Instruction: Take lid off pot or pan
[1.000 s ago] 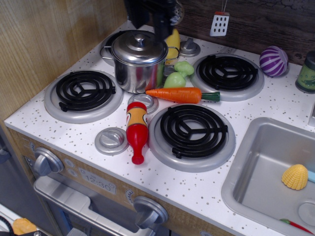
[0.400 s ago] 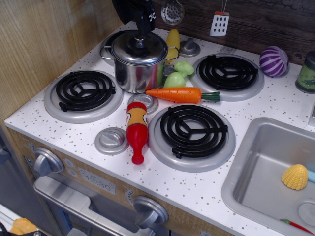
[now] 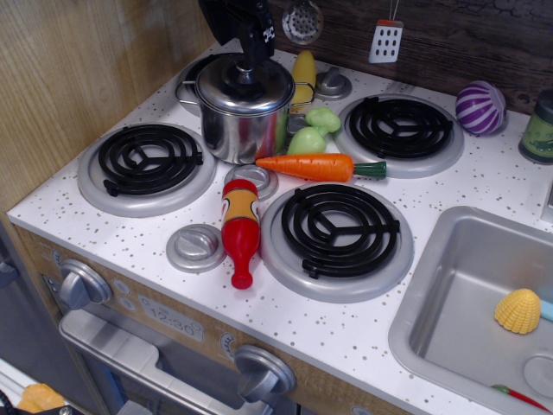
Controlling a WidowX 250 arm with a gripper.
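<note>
The shiny steel pot (image 3: pixel 242 131) stands at the back left of the toy stove, partly on the rear left burner. Its domed lid (image 3: pixel 223 88) sits flat on the pot's rim. My black gripper (image 3: pixel 249 69) comes down at a tilt from above onto the centre of the lid. Its fingers (image 3: pixel 254 47) show as one narrow dark shape at the knob, which shows just below them. The lid has not risen off the pot.
A carrot (image 3: pixel 315 166), green vegetables (image 3: pixel 313 131) and a yellow corn (image 3: pixel 303 71) lie right of the pot. A red ketchup bottle (image 3: pixel 240 226) lies in front. Burners (image 3: pixel 149 160) flank it. A wooden wall (image 3: pixel 78 78) stands left, a sink (image 3: pixel 471 303) right.
My gripper moved left and down from behind the pot onto the lid's centre. In the last half second it has barely moved. The lid and pot have not moved.
</note>
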